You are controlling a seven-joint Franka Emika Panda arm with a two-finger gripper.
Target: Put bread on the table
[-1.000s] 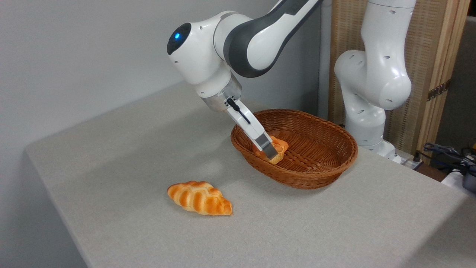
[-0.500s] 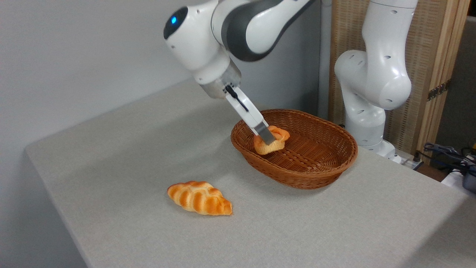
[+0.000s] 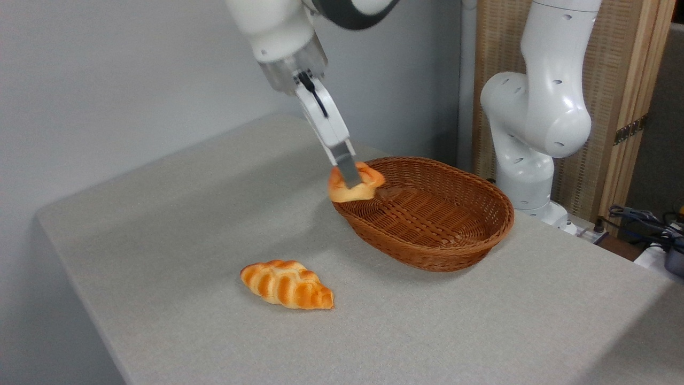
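Two-finger gripper [image 3: 348, 178], pinching the small round orange-golden bun [image 3: 354, 183], has lifted it out of the oval brown wicker basket [image 3: 427, 214]; now over basket's left rim. Next: set down on grey cloth table [image 3: 187, 214].

A matt, light grey woven cloth is seen covering the table [image 3: 481, 331]. The basket [image 3: 454, 235] is made of brown wicker with a ribbed, slightly shiny weave. The bread [image 3: 342, 190] and the braided loaf [image 3: 287, 284] are given a smooth, faintly glossy surface. Glossy white plastic shells are worn by the arm [image 3: 539, 107], and dull grey metal is shown on the gripper [image 3: 350, 179] finger. A woven cane panel framed in pale wood [image 3: 630, 96] is visible behind.
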